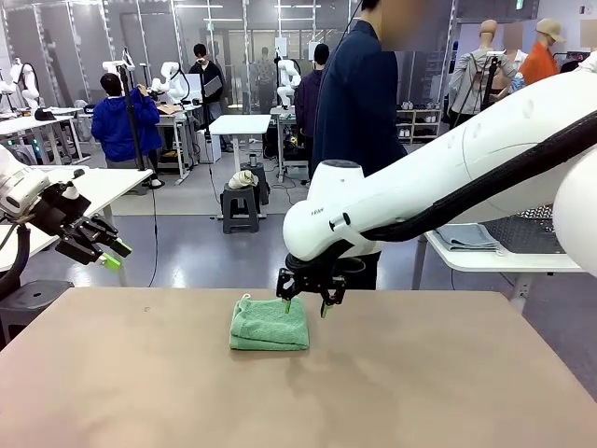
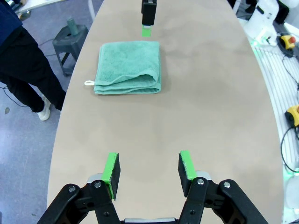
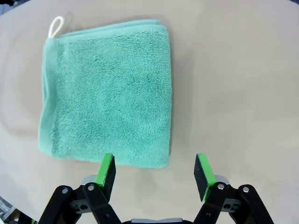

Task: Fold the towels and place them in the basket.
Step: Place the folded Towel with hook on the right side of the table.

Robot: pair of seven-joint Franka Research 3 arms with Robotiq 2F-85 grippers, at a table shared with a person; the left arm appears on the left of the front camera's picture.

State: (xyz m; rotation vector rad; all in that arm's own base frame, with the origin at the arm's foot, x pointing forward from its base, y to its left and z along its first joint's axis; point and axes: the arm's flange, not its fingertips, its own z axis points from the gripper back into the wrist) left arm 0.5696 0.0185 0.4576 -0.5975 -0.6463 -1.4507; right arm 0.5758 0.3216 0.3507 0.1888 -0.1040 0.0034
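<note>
One light-green towel (image 1: 270, 325) lies folded into a thick square on the brown table (image 1: 420, 392), its white loop (image 3: 56, 25) at a corner. My right gripper (image 1: 306, 303) hovers open over the towel's near right corner. In the right wrist view the towel (image 3: 107, 93) lies ahead of the right gripper (image 3: 156, 170), whose spread fingers hold nothing. My left gripper (image 1: 98, 245) hangs open and empty, high off the table's left end. The left wrist view looks along the table at the towel (image 2: 128, 66) from behind the left gripper (image 2: 148, 170). The dark grey latticed basket (image 1: 527, 231) stands on a white side table, half hidden by my right arm.
A person in a dark jacket (image 1: 359, 103) stands at the far side, just behind the towel. A folded grey-blue cloth (image 1: 466, 237) lies beside the basket on the side table. A dark stool (image 2: 70, 39) stands off the table's far left corner.
</note>
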